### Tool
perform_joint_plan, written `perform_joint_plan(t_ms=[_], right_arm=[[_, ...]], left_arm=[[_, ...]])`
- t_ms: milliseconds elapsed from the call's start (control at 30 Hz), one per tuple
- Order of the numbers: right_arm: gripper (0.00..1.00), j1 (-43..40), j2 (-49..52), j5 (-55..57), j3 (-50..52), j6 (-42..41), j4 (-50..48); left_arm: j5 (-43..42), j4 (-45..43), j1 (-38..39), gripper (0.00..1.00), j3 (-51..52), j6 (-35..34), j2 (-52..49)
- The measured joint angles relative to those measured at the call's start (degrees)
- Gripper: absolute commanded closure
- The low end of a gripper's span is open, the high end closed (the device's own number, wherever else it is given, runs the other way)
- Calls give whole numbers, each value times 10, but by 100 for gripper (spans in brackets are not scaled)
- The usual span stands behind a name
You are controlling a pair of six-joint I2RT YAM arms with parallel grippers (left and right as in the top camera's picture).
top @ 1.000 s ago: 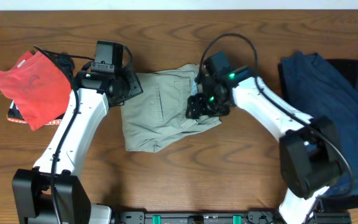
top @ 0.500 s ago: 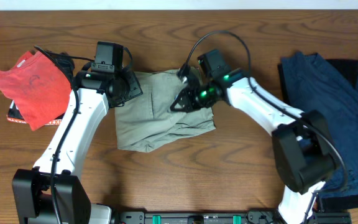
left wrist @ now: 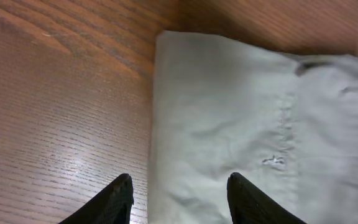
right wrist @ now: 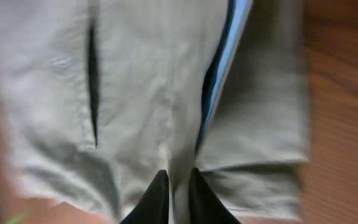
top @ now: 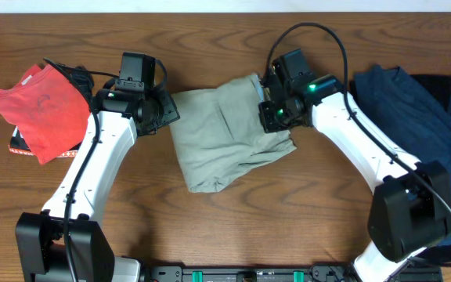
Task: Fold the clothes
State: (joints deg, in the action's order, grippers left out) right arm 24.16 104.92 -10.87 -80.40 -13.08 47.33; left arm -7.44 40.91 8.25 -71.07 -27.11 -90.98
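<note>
The khaki trousers (top: 225, 133) lie in a bunched, folded heap at the middle of the wooden table (top: 210, 235), with their narrow end pointing to about 7 o'clock in the overhead view. My right wrist view is blurred, but it shows a dark pocket slit and a blue-edged fold in the cloth (right wrist: 142, 93). My right gripper (top: 276, 117) sits at the heap's 2 o'clock edge. Its fingers are drawn close together and pinch a ridge of the khaki cloth between them (right wrist: 174, 180). My left gripper (top: 159, 113) is at the heap's 10 o'clock corner with its fingers spread (left wrist: 179, 186). One fingertip is over bare wood and the other over the cloth's smooth edge (left wrist: 229, 124); I cannot tell whether either touches. A red T-shirt (top: 41, 110) lies well off at 9 o'clock from the trousers. Dark blue denim (top: 405, 110) lies at 3 o'clock by the table's edge.
</note>
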Motion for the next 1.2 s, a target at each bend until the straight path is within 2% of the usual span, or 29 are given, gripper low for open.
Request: perform_joint_plan(t_ms=[67, 100, 200, 367, 500, 633, 833, 1033, 1200], right_arm=[[87, 0, 8, 54, 8, -4, 0], [81, 0, 14, 87, 12, -15, 1], [79, -3, 34, 179, 20, -56, 1], [76, -23, 47, 232, 25, -90, 4], [74, -30, 36, 193, 25, -100, 7], [72, -30, -6, 112, 26, -95, 7], [69, -10, -67, -30, 26, -60, 12], [67, 40, -46, -80, 34, -49, 15], [67, 58, 6, -90, 40, -44, 7]], left_arm=[[0, 1, 0, 49, 0, 0, 0], [0, 1, 0, 49, 0, 0, 0], [0, 5, 0, 48, 0, 0, 0], [0, -14, 0, 37, 0, 3, 0], [1, -80, 0, 32, 0, 22, -1], [2, -144, 0, 32, -2, 50, -15], [2, -226, 0, 32, -3, 71, -97], [2, -245, 0, 32, -3, 77, -187], [1, -221, 0, 32, -3, 77, -224]])
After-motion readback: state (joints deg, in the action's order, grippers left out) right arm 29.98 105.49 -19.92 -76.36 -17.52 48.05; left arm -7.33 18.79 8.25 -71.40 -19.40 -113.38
